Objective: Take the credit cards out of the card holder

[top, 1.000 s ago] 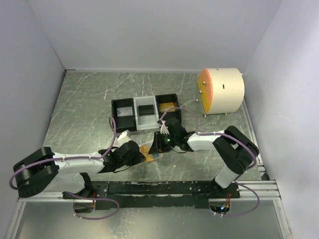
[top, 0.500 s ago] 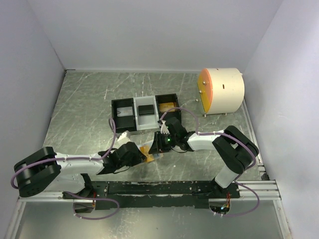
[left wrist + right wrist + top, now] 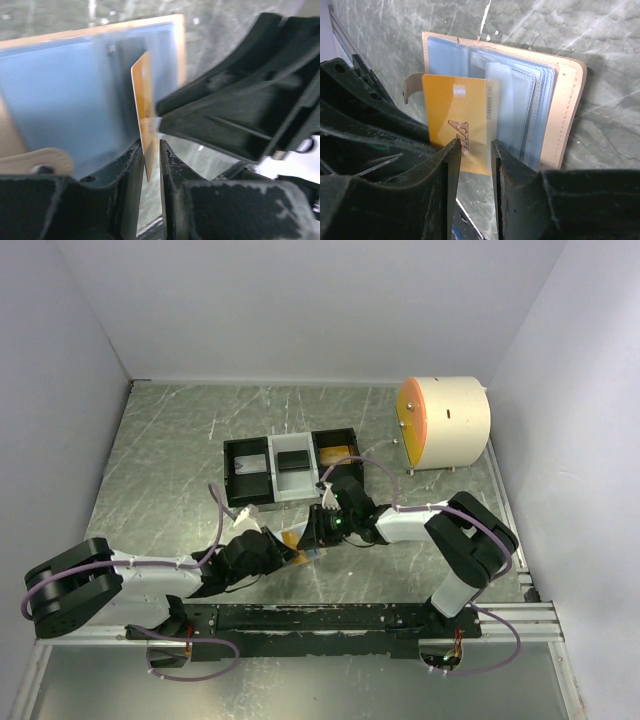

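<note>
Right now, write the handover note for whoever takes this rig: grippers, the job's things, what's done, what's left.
Left gripper: fingers either side of the gold card, edge-on. A sliver of gap shows, so a firm grip is unconfirmed.
Right gripper: jaws slightly apart, holding nothing, tips at the same card.
Card holder: lies open, blue side up, with the gold card partly out of a clear slot.
Done: cards appear to lie in the tray, among them a black card.
Left: pull the gold card free. Whether more cards remain inside cannot be told.
</note>
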`<act>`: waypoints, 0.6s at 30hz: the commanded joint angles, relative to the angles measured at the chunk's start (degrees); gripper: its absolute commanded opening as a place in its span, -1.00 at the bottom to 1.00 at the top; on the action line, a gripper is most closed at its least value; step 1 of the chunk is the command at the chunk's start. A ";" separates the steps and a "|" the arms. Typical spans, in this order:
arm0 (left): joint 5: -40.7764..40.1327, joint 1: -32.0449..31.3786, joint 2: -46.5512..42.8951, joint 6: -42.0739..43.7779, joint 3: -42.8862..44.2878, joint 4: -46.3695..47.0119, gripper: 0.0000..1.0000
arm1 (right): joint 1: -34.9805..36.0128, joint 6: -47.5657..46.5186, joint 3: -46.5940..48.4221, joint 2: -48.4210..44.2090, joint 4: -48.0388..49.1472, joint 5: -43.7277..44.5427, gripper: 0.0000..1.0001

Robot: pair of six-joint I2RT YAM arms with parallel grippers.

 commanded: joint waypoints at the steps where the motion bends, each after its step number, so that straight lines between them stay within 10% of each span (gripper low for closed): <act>1: 0.98 -0.27 -1.05 -0.25 -0.53 10.29 -0.44 | 0.73 -0.12 -1.60 2.28 -1.75 0.57 -0.37; 18: -2.49 -0.33 -4.42 -4.02 3.46 -10.02 -0.86 | 0.55 -0.36 -1.45 1.40 -2.73 1.43 -0.37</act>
